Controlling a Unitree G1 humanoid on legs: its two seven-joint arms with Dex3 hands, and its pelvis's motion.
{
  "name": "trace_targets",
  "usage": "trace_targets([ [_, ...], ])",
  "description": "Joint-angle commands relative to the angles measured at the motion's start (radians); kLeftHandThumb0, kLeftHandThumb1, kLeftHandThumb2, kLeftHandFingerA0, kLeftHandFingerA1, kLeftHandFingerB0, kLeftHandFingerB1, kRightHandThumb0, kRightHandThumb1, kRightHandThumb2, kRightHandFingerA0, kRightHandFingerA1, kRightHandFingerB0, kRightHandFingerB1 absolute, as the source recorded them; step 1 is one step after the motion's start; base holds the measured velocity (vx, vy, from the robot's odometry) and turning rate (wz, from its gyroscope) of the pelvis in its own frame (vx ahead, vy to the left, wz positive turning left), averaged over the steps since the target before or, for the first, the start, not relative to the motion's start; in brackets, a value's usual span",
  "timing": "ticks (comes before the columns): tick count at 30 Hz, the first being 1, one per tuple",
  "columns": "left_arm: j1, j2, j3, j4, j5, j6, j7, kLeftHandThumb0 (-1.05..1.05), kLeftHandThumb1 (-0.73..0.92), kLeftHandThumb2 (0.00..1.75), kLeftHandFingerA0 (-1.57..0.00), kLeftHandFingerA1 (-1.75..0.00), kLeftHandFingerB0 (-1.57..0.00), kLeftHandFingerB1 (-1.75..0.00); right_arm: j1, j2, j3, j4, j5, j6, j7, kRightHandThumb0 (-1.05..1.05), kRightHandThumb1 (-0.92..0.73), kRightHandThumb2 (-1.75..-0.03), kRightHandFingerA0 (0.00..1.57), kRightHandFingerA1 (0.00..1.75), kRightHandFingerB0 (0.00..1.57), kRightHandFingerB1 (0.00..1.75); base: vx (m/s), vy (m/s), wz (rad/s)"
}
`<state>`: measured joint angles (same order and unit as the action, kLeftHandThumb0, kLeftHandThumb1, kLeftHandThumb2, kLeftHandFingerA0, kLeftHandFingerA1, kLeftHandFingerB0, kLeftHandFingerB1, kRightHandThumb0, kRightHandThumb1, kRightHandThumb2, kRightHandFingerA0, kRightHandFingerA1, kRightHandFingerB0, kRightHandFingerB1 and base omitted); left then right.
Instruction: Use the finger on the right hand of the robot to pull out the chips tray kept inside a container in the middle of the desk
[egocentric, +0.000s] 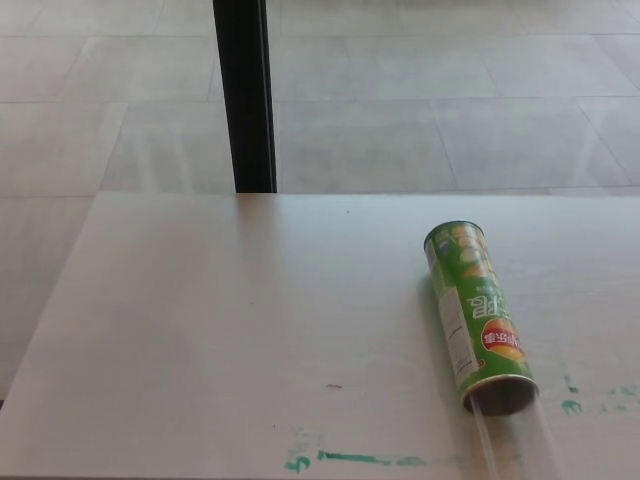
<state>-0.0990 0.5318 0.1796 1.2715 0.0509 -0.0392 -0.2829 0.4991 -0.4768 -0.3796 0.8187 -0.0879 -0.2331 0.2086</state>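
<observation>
Head view: a green chips container (477, 318) is seen lying on its side at the right of the pale desk (220, 320), open end nearest, a clear tray (515, 445) protruding. Neither hand is visible, so finger state cannot be told.

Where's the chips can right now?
In the head view, the green chips can lies on its side at the desk's right, open end nearest the camera, clear tray protruding.
</observation>
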Motion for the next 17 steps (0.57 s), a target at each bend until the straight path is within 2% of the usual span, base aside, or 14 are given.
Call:
trace_targets([
  [1, 0.005, 0.003, -0.001, 0.007, -0.007, -0.006, 0.002, -0.50, 0.75, 0.62, -0.58, -0.65, -0.54, -0.55, -0.004, -0.019, 0.006, 0.016, 0.031, 0.000, 0.001, -0.33, -0.59, -0.77, 0.60, 0.63, 0.43, 0.52, 0.00, 0.000, 0.00],
  [2, 0.005, 0.002, 0.001, 0.007, -0.009, -0.007, 0.000, -0.49, 0.74, 0.62, -0.58, -0.65, -0.53, -0.55, -0.008, -0.014, -0.001, 0.020, 0.045, 0.002, 0.005, -0.32, -0.58, -0.76, 0.60, 0.64, 0.43, 0.52, 0.00, 0.000, 0.00],
  [3, 0.002, 0.003, 0.001, 0.005, -0.010, -0.001, 0.000, -0.48, 0.75, 0.62, -0.57, -0.64, -0.52, -0.54, -0.020, -0.026, 0.013, 0.037, 0.030, 0.003, 0.003, -0.25, -0.70, -0.60, 0.64, 0.54, 0.46, 0.42, 0.00, 0.000, 0.00],
  [5, 0.001, 0.002, 0.004, 0.004, -0.013, -0.001, 0.001, -0.48, 0.75, 0.62, -0.57, -0.64, -0.53, -0.54, -0.023, -0.033, 0.021, 0.039, 0.029, 0.002, 0.007, -0.25, -0.70, -0.60, 0.63, 0.54, 0.46, 0.42, 0.00, 0.000, 0.00],
  [6, -0.003, 0.001, 0.008, 0.005, -0.018, 0.007, -0.005, -0.47, 0.75, 0.62, -0.56, -0.65, -0.53, -0.55, -0.011, -0.026, 0.020, 0.018, 0.029, 0.004, -0.009, -0.33, -0.59, -0.76, 0.61, 0.62, 0.42, 0.50, 0.00, 0.000, 0.00],
  [8, -0.002, 0.001, 0.010, 0.003, -0.019, 0.007, -0.005, -0.47, 0.75, 0.62, -0.57, -0.65, -0.52, -0.55, -0.003, -0.022, 0.015, 0.002, 0.043, 0.008, 0.000, -0.32, -0.59, -0.76, 0.60, 0.63, 0.42, 0.51, 0.00, 0.000, 0.00],
  [9, 0.000, 0.002, 0.003, 0.001, -0.011, -0.002, -0.003, -0.48, 0.75, 0.62, -0.56, -0.66, -0.53, -0.56, 0.000, -0.021, 0.016, -0.005, 0.042, 0.009, -0.005, -0.24, -0.70, -0.60, 0.64, 0.56, 0.47, 0.43, 0.00, 0.000, 0.00],
  [10, 0.001, 0.002, 0.004, 0.001, -0.011, -0.002, -0.004, -0.48, 0.76, 0.62, -0.56, -0.66, -0.52, -0.55, -0.009, -0.023, 0.020, 0.017, 0.035, -0.003, -0.017, -0.33, -0.59, -0.77, 0.61, 0.63, 0.44, 0.52, 0.00, 0.000, 0.00],
  [15, 0.000, 0.000, 0.004, 0.006, -0.010, 0.002, 0.003, -0.48, 0.75, 0.62, -0.56, -0.63, -0.55, -0.54, -0.015, -0.032, 0.030, 0.023, 0.027, 0.006, -0.023, -0.33, -0.58, -0.77, 0.61, 0.62, 0.41, 0.50, 0.00, 0.000, 0.00],
  [16, 0.001, 0.000, 0.004, 0.006, -0.010, 0.000, 0.000, -0.47, 0.77, 0.62, -0.54, -0.63, -0.52, -0.54, -0.013, -0.032, 0.030, 0.021, 0.029, 0.005, -0.023, -0.25, -0.70, -0.60, 0.64, 0.55, 0.45, 0.42, 0.00, 0.000, 0.00],
  [17, 0.002, 0.000, 0.006, 0.006, -0.012, -0.004, -0.004, -0.47, 0.77, 0.62, -0.54, -0.63, -0.52, -0.54, -0.010, -0.031, 0.029, 0.016, 0.031, 0.005, -0.022, -0.25, -0.70, -0.60, 0.64, 0.55, 0.45, 0.42, 0.00, 0.000, 0.00],
])
